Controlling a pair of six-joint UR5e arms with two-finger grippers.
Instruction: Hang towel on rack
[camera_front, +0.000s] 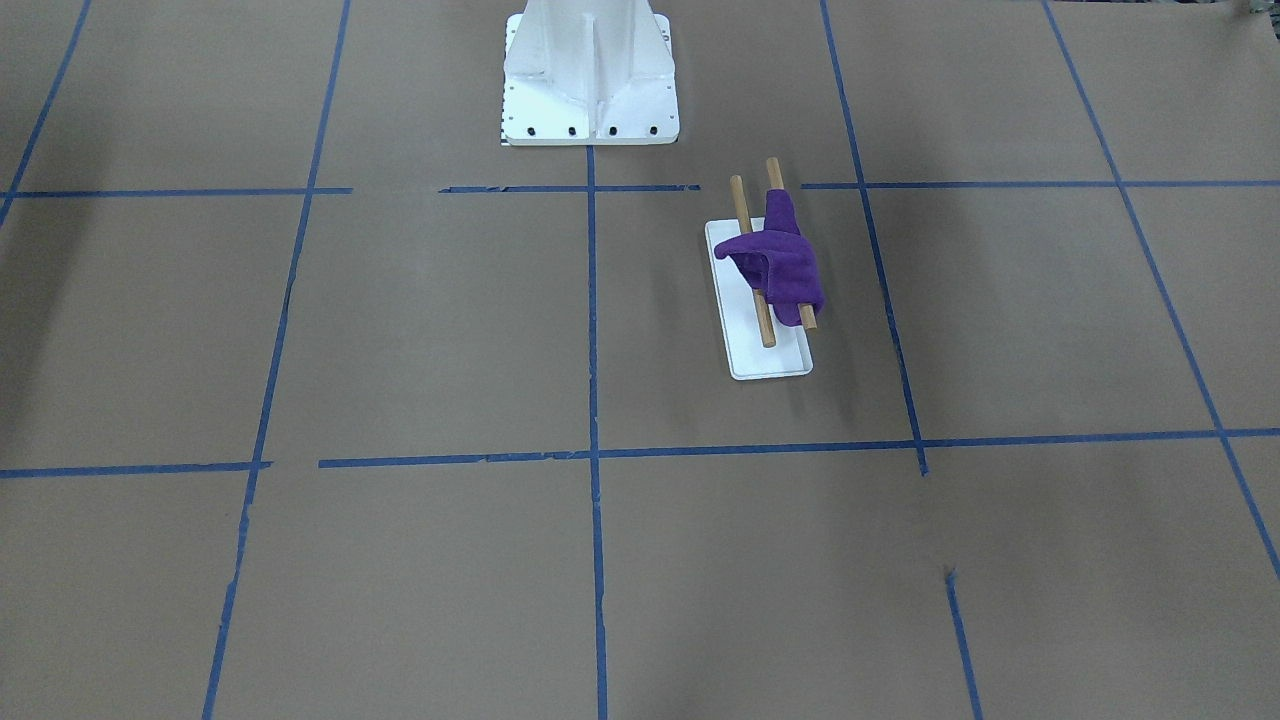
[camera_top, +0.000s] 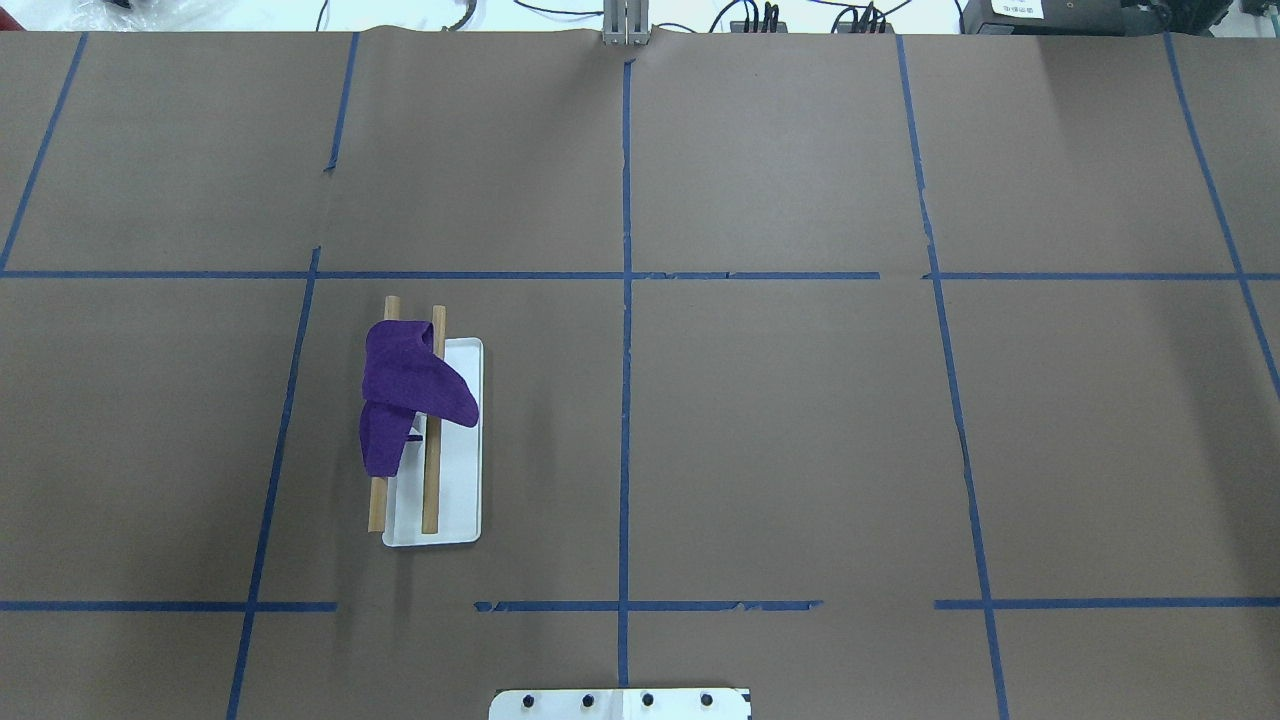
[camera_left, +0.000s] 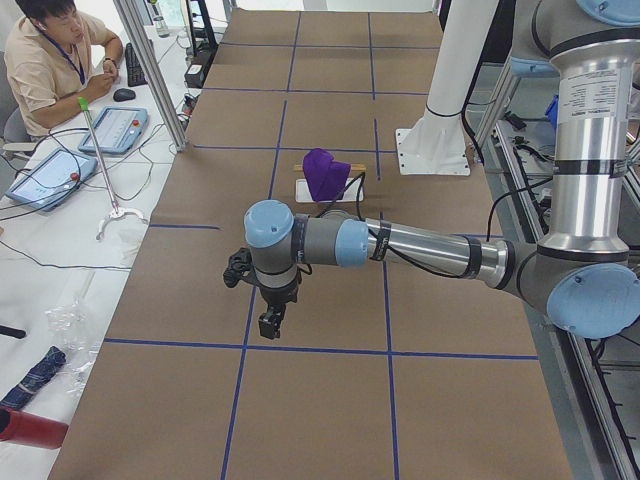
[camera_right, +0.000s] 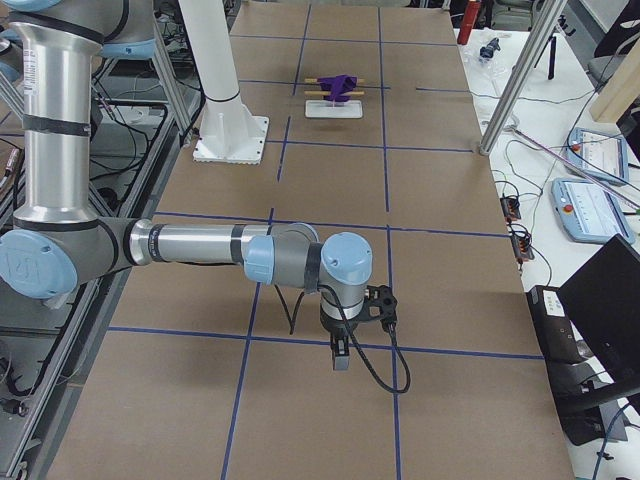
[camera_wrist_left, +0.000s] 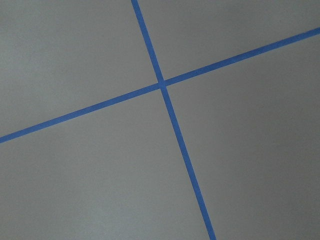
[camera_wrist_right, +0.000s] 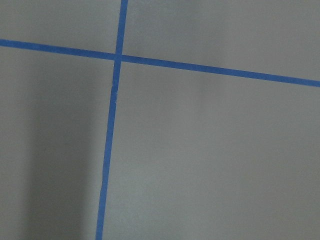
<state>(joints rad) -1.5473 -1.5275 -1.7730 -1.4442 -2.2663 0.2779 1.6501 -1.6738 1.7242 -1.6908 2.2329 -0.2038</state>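
Towel (camera_top: 405, 385): purple, draped over both rods (camera_top: 431, 490) of the rack (camera_top: 462, 505).
Rack: 8 o'clock from the table's (camera_top: 800, 450) middle, overhead view.
Left gripper (camera_left: 270, 322): well apart from the rack; clenched or released, cannot tell.
Right gripper (camera_right: 340, 355): likewise.

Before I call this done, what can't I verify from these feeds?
Left gripper: shows only in the exterior left view; open or shut cannot be told.
Right gripper: only in the exterior right view; same.
Rack: the towel covers its middle in the overhead and front views.
Wrist views: only blue tape on brown paper.
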